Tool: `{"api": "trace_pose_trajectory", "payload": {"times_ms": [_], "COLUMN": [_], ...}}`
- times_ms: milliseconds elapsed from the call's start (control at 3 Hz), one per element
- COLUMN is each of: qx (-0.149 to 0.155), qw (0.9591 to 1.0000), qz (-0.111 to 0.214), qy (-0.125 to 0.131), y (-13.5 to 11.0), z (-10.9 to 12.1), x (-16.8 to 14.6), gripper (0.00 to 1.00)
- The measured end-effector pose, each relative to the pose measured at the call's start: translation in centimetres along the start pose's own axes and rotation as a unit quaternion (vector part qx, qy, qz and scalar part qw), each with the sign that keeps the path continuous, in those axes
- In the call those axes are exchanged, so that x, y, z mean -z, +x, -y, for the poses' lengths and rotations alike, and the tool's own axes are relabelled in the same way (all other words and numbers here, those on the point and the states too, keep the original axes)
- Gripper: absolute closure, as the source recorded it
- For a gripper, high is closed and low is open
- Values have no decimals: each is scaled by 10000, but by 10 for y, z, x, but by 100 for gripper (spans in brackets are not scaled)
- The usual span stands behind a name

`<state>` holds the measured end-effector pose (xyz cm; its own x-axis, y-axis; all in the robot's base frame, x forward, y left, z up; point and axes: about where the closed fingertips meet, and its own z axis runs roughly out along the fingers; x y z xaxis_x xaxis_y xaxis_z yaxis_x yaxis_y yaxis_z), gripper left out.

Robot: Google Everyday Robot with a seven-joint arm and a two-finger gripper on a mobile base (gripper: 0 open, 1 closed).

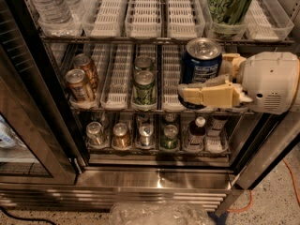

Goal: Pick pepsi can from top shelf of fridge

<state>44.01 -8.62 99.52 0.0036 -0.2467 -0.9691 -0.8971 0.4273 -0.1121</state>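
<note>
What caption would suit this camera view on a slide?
Gripper shut on the upright pepsi can, in front of the fridge, below the top shelf.

The gripper (202, 81) grips the pepsi can (201, 62) upright just below the top shelf (145, 34), its jaws pressed against the can's sides. A green-streaked can (229, 3) stands on the top shelf itself.

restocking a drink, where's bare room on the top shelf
The three white slotted lane trays between the clear water bottles and the green-and-black streaked can are bare. The bottom wire rack is crowded. The gripper, before the middle rack at right, holds the dark navy-blue pepsi can.
</note>
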Motion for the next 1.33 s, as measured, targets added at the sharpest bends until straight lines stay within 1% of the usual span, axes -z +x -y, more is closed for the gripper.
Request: {"api": "trace_pose_trajectory", "payload": {"times_ms": [333,667,1000,1333], "qx": [0,123,346,500], "qw": [10000,9992,9886,9702], "qz": [0,-97,-208,-118], "qy": [0,-373,-1452,-2369], "y": [0,-5,-4,-12], "z": [0,-14,-63,-108], "x": [0,-14,-52,-72], "gripper": [100,100,100,100]}}
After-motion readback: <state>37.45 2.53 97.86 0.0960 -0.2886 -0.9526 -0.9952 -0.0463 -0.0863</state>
